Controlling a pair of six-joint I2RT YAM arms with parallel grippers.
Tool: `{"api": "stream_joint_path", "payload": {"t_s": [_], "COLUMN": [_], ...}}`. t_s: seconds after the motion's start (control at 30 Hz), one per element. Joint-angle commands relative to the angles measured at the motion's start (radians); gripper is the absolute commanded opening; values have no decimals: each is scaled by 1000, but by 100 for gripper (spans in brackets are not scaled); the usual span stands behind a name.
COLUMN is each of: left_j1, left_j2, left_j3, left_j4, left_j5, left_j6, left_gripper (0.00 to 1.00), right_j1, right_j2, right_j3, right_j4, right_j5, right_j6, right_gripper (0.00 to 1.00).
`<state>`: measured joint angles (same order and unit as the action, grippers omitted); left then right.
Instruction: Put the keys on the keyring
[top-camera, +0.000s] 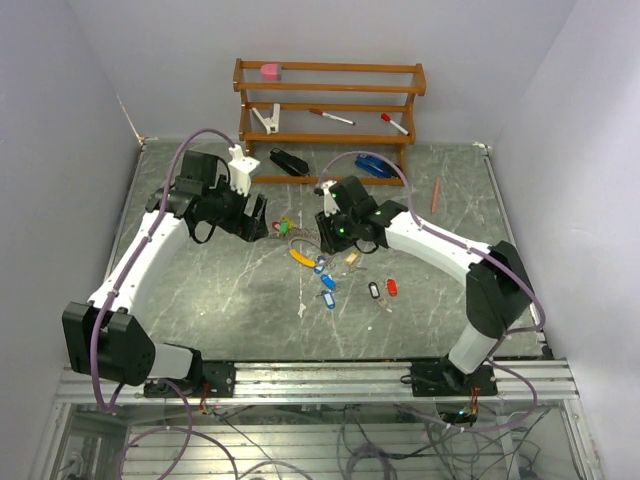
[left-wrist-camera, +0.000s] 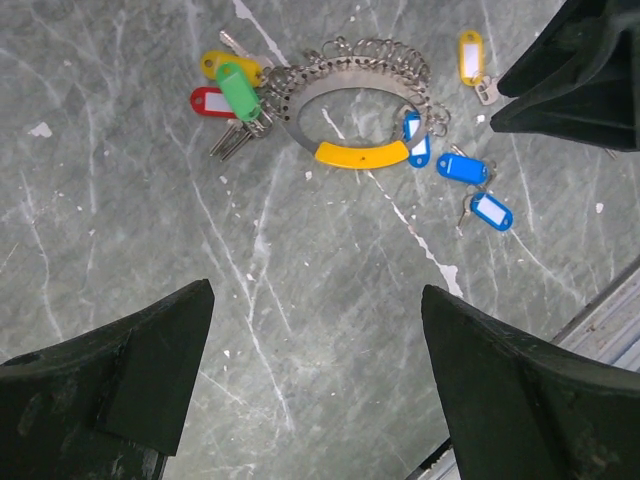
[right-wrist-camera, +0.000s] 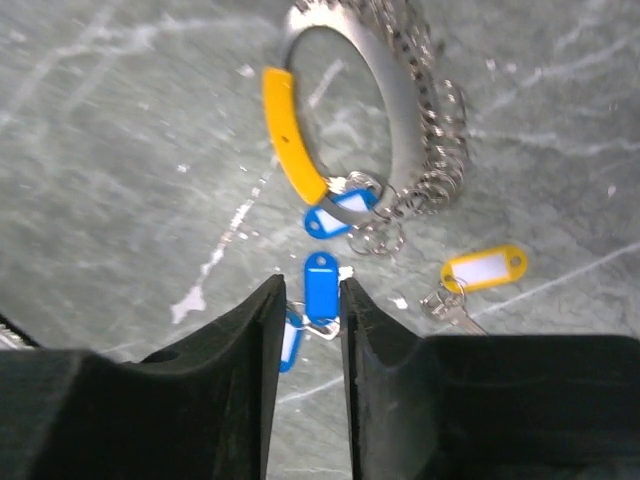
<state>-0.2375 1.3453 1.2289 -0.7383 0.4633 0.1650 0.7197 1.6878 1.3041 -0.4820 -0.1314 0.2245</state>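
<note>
- Two grippers to report. My left gripper (left-wrist-camera: 318, 290) hangs spread wide over bare surface (top-camera: 250, 310). My right gripper (right-wrist-camera: 310, 290) has its jaws a narrow gap apart, with a blue key (right-wrist-camera: 320, 284) showing in that gap. I cannot tell whether they touch it.
- I see the keyring (left-wrist-camera: 362, 154) lying flat about mid-surface, towards the far edge. Red, green and yellow keys (left-wrist-camera: 230, 90) bunch at its rim, and a loose yellow key (right-wrist-camera: 485, 268) lies just beside it.
- I judge the keys light, stiff and thin, so I would pinch a tag by its long edges. The ring looks rigid and likely to slide if nudged.
- Marbled grey-green stone, probably slick; a wooden rack (top-camera: 330, 105) stands at the far edge, with white walls around.
</note>
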Motion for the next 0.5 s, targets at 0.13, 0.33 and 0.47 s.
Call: {"api": "stream_joint_path", "payload": {"t_s": [0.13, 0.33, 0.47], "left_j1": [0, 0, 1], "left_j2": [-23, -30, -32], "left_j3": [-37, -61, -69], "left_j4": [46, 54, 57], "left_j5": [-51, -64, -70], "left_j6": [14, 16, 18], "left_gripper": [96, 96, 96], "right_j1": [-4, -2, -3], "right_j2": [116, 119, 127], "right_j3": [-8, -48, -70], "right_j4": [-62, -26, -14], "right_j5": [66, 81, 100], "right_j6": [7, -10, -42], "right_gripper": [34, 43, 42]}}
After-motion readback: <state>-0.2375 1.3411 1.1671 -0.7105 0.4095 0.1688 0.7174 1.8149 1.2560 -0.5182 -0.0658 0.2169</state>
